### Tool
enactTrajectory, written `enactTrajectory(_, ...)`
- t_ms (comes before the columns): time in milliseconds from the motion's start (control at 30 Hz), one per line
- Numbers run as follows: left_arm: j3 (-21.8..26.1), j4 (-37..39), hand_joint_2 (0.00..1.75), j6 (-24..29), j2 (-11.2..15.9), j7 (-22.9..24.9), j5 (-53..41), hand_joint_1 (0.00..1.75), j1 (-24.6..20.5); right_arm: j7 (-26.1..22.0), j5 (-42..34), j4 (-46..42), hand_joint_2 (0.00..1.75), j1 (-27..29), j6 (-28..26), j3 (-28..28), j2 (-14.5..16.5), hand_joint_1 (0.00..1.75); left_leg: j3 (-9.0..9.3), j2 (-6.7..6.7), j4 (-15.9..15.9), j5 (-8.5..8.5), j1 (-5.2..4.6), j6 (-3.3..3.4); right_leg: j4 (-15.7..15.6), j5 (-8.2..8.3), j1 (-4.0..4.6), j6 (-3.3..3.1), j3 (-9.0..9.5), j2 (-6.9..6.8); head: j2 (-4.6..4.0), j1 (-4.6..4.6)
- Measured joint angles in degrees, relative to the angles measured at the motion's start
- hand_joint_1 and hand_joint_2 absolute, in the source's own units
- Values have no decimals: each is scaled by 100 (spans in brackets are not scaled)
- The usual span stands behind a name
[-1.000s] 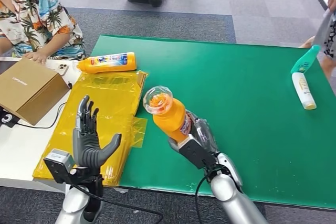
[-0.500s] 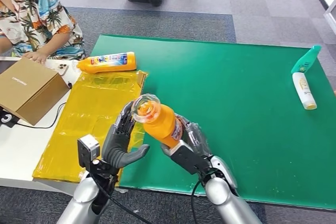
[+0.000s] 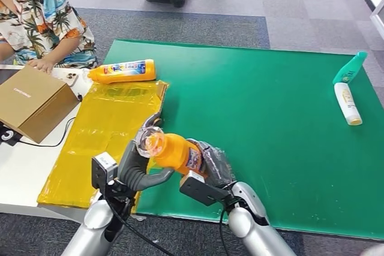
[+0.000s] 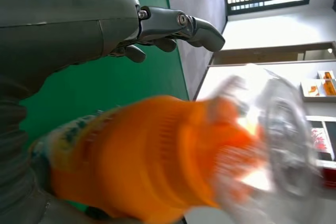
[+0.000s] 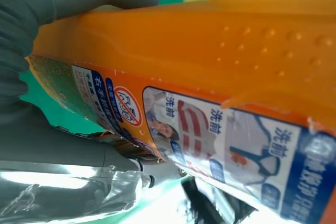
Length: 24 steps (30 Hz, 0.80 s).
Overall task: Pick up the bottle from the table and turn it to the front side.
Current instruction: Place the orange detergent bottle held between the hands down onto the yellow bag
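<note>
**Orange bottle half lost behind the hands**

The orange plastic bottle with clear cap (image 3: 174, 151) blurs badly in the left wrist view. Its base hides inside the grey right hand (image 3: 212, 163), lower centre. The dark left hand (image 3: 135, 166) sits partly behind the cap; its grip is unclear. The label's small print is partly readable.

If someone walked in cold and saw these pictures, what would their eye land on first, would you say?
Most likely the orange bottle with its clear cap, held above the near edge of the green mat by the right hand, with the left hand at its cap end. Next, the yellow plastic sheet to the left, a second orange bottle lying beyond it.
</note>
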Motion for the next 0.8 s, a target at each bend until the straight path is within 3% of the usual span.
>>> enactTrajectory(300, -241, -43, 175, -125, 40, 54, -227, 0, -53, 49, 469, 545, 175, -91, -124, 106, -7, 175, -2, 0, 0, 0, 0, 0, 0, 0, 0, 0, -2, 0, -1, 0)
enactTrajectory(333, -258, -36, 175, -129, 43, 57, -226, 7, -53, 49, 497, 593, 175, -118, -135, 120, -7, 175, -2, 0, 0, 0, 0, 0, 0, 0, 0, 0, -3, 0, -1, 0)
enactTrajectory(433, -273, -16, 175, -132, 46, 60, -214, 138, -51, 51, 557, 687, 175, -171, -160, 156, -7, 175, -2, 0, 0, 0, 0, 0, 0, 0, 0, 0, -3, 0, -1, 0)
enactTrajectory(467, -273, -11, 175, -133, 47, 60, -203, 175, -50, 51, 565, 705, 175, -180, -169, 162, -7, 175, -2, 0, 0, 0, 0, 0, 0, 0, 0, 0, -3, 0, -1, 0)
enactTrajectory(800, -267, -2, 175, -149, 42, 49, -19, 175, 23, 57, 571, 733, 175, -194, -187, 172, -7, 175, -3, 0, 0, 0, 0, 0, 0, 0, 0, 0, -3, 0, -1, 0)
